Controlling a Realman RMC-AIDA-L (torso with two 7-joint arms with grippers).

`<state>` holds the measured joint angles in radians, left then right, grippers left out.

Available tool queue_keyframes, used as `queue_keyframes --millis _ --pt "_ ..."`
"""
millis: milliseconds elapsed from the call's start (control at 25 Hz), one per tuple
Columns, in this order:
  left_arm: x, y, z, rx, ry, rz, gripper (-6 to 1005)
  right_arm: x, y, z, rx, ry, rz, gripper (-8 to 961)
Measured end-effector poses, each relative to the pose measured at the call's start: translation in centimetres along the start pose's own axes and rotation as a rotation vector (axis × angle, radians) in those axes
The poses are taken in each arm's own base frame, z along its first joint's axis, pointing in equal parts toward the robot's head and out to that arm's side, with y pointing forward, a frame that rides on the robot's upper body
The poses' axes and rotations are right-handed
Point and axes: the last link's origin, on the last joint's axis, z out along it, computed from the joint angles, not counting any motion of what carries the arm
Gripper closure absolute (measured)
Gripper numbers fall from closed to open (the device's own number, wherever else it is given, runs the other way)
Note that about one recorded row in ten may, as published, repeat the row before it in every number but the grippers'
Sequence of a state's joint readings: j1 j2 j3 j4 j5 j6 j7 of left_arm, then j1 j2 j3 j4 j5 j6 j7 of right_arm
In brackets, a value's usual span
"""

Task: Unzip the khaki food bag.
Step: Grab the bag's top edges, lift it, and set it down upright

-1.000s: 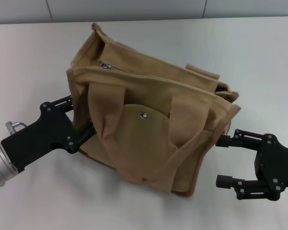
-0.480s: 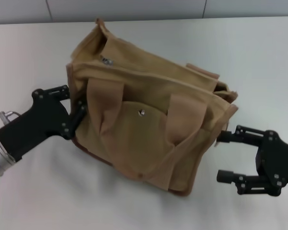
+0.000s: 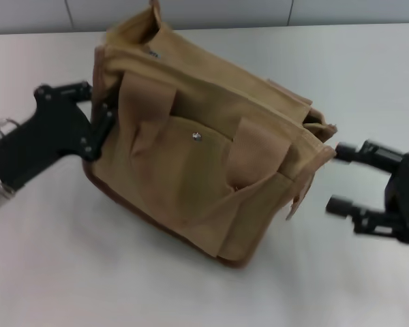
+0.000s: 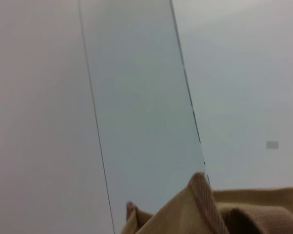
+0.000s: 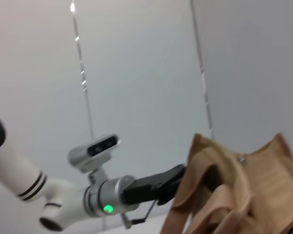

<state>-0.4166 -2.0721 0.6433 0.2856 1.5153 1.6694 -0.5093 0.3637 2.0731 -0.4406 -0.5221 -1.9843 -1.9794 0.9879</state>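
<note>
The khaki food bag (image 3: 191, 163) sits tilted on the white table (image 3: 354, 68), its front pocket flap with the silver snap (image 3: 196, 136) facing me. Its top zipper shows at the far left end (image 3: 152, 53). My left gripper (image 3: 99, 112) grips the bag's left end panel, with its fingertips hidden behind the fabric. My right gripper (image 3: 337, 177) is open and empty, just off the bag's right end and not touching it. The left wrist view shows only the bag's top edge (image 4: 210, 214). The right wrist view shows the bag (image 5: 239, 190) and the left arm (image 5: 151, 187).
A wall with panel seams runs along the table's back edge (image 3: 191, 13). Bare table lies in front of the bag (image 3: 123, 286) and behind it on the right.
The left gripper has moved up and to the left, taking the bag's left end along, so the bag has shifted and tilted. The right gripper has risen and moved slightly right.
</note>
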Motion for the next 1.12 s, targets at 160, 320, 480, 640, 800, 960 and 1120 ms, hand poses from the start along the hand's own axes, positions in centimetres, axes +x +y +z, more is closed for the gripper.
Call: queue_keyframes --millis 160,320,480,640,800,960,1120 --pt "1.9 -1.7 0.8 -0.009 0.069 0.090 915 -1.2 -1.0 -0.7 0.102 -0.095 -0.044 127" --pt "3.6 -2.8 2.0 -0.047 0.121 0.169 915 -3.3 -3.0 -1.7 0.303 -0.292 -0.074 127" --pt "4.7 -2.4 3.3 -0.120 0.184 0.243 916 -4.5 -4.3 -1.4 0.452 -0.536 -0.098 127" --pt "4.5 -1.4 4.2 -0.169 0.195 0.279 916 -4.3 -5.8 2.9 0.460 -0.550 -0.128 127" --pt "4.1 -0.7 4.3 -0.186 0.197 0.277 916 -4.0 -5.5 6.1 0.373 -0.507 -0.147 127" --pt "4.0 -0.3 4.2 -0.196 0.201 0.280 916 -3.8 -4.8 9.2 0.317 -0.488 -0.224 127" --pt "3.9 0.1 4.2 -0.211 0.208 0.294 916 -4.2 -5.0 11.1 0.305 -0.478 -0.270 127"
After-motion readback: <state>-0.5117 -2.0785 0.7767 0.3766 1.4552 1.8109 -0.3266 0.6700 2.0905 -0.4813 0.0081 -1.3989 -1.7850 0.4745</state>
